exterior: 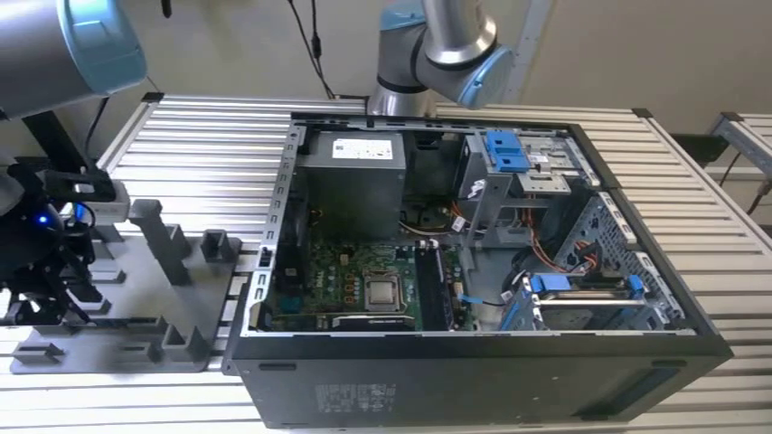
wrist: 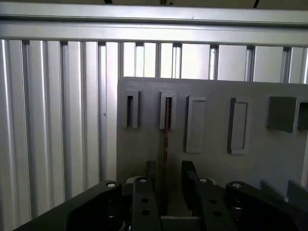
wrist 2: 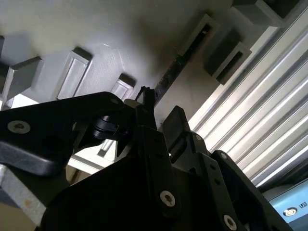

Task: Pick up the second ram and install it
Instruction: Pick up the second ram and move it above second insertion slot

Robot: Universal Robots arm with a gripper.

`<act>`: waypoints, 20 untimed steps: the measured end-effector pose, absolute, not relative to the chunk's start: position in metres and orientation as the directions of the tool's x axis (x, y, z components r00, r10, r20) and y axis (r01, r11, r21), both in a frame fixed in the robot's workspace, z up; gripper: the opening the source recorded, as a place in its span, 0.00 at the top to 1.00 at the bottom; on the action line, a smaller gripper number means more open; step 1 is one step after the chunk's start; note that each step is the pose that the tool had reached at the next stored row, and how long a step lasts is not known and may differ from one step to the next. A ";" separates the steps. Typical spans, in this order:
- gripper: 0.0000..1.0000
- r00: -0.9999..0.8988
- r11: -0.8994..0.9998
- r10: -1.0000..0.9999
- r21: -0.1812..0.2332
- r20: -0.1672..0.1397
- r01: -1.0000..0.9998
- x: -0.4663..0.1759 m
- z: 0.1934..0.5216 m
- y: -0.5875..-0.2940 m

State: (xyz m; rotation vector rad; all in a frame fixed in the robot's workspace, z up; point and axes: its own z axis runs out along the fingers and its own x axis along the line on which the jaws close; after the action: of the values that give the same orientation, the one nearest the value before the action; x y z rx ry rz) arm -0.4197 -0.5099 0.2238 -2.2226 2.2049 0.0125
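- Gripper (exterior: 58, 287): above the plate's (exterior: 121, 354) end at the exterior view's left. Fingers (wrist: 150, 177) spread, one on each side of the ram, with a gap at each side.
- Ram (wrist: 166, 137): stands on edge in a plate slot, seen as a thin dark strip in both wrist views (wrist 2: 169, 78).
- Plate: grey, with upright posts, lying on the slatted table (exterior: 193, 145).
- Case (exterior: 483, 384): open, just beside the plate, on the exterior view's right.

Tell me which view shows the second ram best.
The first wrist view: the second ram stands edge-on in a fixture plate slot, straddled by the open gripper. The second wrist view shows a dark slanted sliver. In the exterior view the gripper hides it.
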 end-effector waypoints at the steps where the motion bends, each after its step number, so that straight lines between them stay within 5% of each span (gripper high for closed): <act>1: 0.64 0.010 -0.010 -1.000 -0.002 -0.013 -1.000 -0.420 0.223 -0.510; 20: 0.64 0.033 -0.033 -0.999 -0.028 -0.007 -0.999 -0.421 0.204 -0.509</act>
State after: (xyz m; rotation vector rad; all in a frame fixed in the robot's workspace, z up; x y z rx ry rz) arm -0.4207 -0.5086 0.2045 -2.2399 2.1668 -0.0232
